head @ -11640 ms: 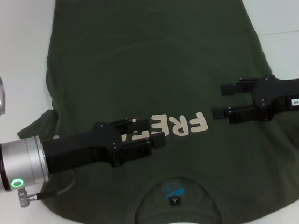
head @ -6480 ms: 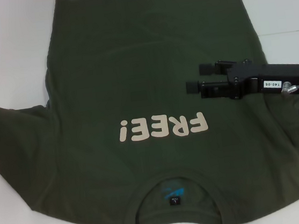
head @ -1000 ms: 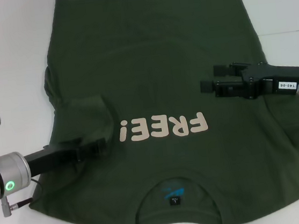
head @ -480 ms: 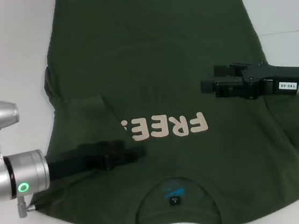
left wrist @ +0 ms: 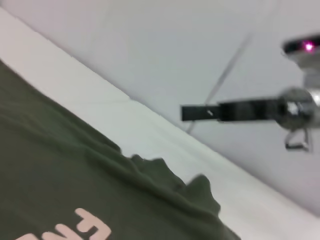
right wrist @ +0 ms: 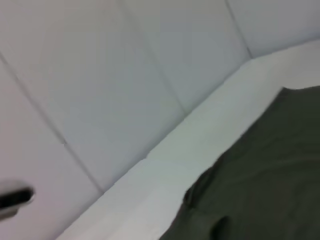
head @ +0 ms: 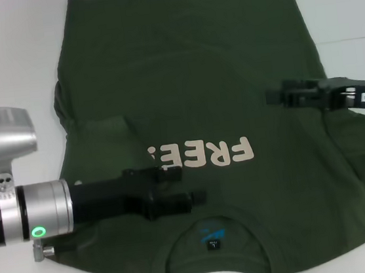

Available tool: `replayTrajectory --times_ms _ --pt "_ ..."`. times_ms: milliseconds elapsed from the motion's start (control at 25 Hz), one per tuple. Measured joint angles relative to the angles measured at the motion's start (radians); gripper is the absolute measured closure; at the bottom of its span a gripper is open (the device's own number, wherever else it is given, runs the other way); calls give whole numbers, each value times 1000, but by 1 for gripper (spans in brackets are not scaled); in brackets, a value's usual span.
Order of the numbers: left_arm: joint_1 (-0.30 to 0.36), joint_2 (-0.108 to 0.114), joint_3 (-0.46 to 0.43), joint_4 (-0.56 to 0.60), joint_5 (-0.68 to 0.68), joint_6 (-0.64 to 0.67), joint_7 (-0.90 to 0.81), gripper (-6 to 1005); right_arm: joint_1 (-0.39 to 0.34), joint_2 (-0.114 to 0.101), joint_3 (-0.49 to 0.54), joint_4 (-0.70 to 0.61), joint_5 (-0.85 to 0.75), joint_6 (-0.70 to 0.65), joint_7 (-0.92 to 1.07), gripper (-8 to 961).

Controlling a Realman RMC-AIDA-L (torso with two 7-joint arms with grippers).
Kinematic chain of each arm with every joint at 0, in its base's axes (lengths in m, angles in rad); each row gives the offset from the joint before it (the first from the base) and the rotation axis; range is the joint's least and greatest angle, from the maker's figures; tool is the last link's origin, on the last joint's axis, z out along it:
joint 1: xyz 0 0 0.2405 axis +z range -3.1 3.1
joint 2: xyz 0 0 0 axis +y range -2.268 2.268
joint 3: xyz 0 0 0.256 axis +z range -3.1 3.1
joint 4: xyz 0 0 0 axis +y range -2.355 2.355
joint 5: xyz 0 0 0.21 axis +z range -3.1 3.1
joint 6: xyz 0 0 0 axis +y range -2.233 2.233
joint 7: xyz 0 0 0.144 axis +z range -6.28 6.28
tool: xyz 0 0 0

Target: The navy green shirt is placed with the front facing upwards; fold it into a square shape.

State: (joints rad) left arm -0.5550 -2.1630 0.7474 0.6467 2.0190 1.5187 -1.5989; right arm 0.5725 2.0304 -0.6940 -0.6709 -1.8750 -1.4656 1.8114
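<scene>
From the head view, your shirt [head: 195,128] lies flat on the tabletop [head: 2,58], left sleeve folded inward. Your left end effector [head: 185,185], fingers apart and empty, hovers by the collar; a low sweep could drag that fold loose. Your right end effector [head: 277,95] hangs over the right side; I cannot tell its fingers' state.

Left wrist view: the far sleeve is rumpled and may fold crooked.

Right wrist view: only the shirt's edge shows.

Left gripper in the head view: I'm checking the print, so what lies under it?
Under the left gripper lies the dark olive-green cotton T-shirt; the cream "FREE" lettering is partly covered at its left end.
</scene>
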Motion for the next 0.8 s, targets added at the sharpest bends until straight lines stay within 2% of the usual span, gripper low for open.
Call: replayTrajectory --times_ms 120,240,360,560,800 --pt "5 -2 37 9 0 10 100 160 -20 -9 30 4 3 4 62 59" --pt "5 -3 39 9 -3 15 164 159 -46 -16 48 5 -1 9 131 59" --pt "5 -6 40 7 -7 21 241 159 -76 -32 48 8 -9 24 201 59" --pt "4 -6 44 5 -8 30 294 160 -141 -64 72 8 -32 45 315 59" --pt "0 -4 49 3 -8 27 318 159 -193 -90 93 9 -52 78 407 58"
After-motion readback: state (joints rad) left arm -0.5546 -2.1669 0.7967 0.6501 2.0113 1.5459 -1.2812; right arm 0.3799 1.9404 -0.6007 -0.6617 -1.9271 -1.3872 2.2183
